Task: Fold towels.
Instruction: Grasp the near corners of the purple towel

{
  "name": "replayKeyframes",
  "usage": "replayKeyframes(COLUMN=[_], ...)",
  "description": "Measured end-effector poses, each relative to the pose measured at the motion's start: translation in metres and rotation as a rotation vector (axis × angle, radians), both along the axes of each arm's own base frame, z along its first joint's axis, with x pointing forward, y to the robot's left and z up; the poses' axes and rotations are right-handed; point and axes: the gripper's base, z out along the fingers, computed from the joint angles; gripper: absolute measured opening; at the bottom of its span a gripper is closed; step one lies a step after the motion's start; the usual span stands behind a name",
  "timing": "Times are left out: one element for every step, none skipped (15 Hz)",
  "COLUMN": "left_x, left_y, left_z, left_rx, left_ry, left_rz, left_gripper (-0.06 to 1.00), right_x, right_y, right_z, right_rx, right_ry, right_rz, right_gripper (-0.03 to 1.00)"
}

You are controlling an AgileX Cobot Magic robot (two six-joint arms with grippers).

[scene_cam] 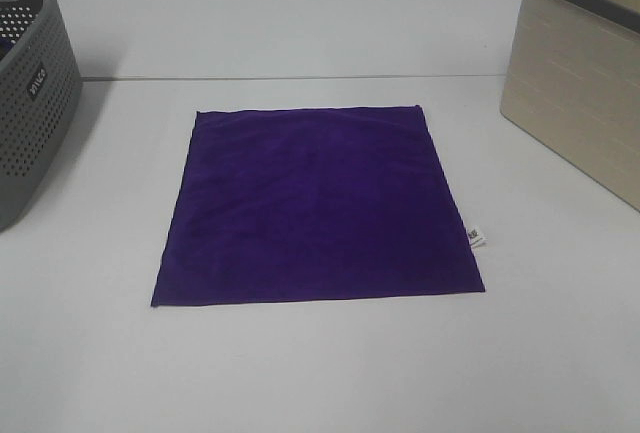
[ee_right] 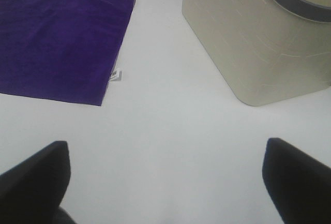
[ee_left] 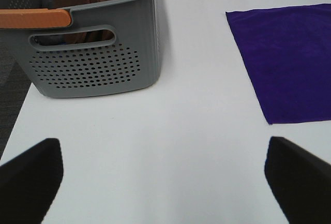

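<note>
A deep purple velvety towel (scene_cam: 318, 205) lies flat and spread out in the middle of the white table, with a small white tag (scene_cam: 476, 237) on its right edge. It also shows in the left wrist view (ee_left: 289, 58) and in the right wrist view (ee_right: 57, 43), the tag (ee_right: 117, 75) only in the latter. Neither gripper shows in the exterior high view. My left gripper (ee_left: 163, 177) is open and empty above bare table, left of the towel. My right gripper (ee_right: 165, 182) is open and empty above bare table, right of the towel.
A grey perforated basket (scene_cam: 30, 83) stands at the left edge; in the left wrist view (ee_left: 93, 63) it holds brown and blue cloth. A beige basket (scene_cam: 580, 83) with a dark rim stands at the right, also in the right wrist view (ee_right: 258, 38).
</note>
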Motion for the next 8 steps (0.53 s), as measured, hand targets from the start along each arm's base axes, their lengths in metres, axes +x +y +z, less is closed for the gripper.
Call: replayKeyframes(left_x=[0.0000, 0.0000, 0.0000, 0.0000, 0.0000, 0.0000, 0.0000, 0.0000], left_y=[0.0000, 0.0000, 0.0000, 0.0000, 0.0000, 0.0000, 0.0000, 0.0000], left_z=[0.0000, 0.0000, 0.0000, 0.0000, 0.0000, 0.0000, 0.0000, 0.0000], left_rx=[0.000, 0.000, 0.000, 0.000, 0.000, 0.000, 0.000, 0.000], left_ry=[0.000, 0.000, 0.000, 0.000, 0.000, 0.000, 0.000, 0.000], left_rz=[0.000, 0.000, 0.000, 0.000, 0.000, 0.000, 0.000, 0.000], left_gripper=[0.99, 0.99, 0.99, 0.99, 0.99, 0.99, 0.99, 0.99], right_x=[0.0000, 0.0000, 0.0000, 0.0000, 0.0000, 0.0000, 0.0000, 0.0000], right_y=[0.0000, 0.0000, 0.0000, 0.0000, 0.0000, 0.0000, 0.0000, 0.0000], right_z=[0.0000, 0.0000, 0.0000, 0.0000, 0.0000, 0.0000, 0.0000, 0.0000], right_rx=[0.000, 0.000, 0.000, 0.000, 0.000, 0.000, 0.000, 0.000], right_ry=[0.000, 0.000, 0.000, 0.000, 0.000, 0.000, 0.000, 0.000], right_rz=[0.000, 0.000, 0.000, 0.000, 0.000, 0.000, 0.000, 0.000], right_gripper=[0.98, 0.98, 0.98, 0.98, 0.98, 0.98, 0.98, 0.98])
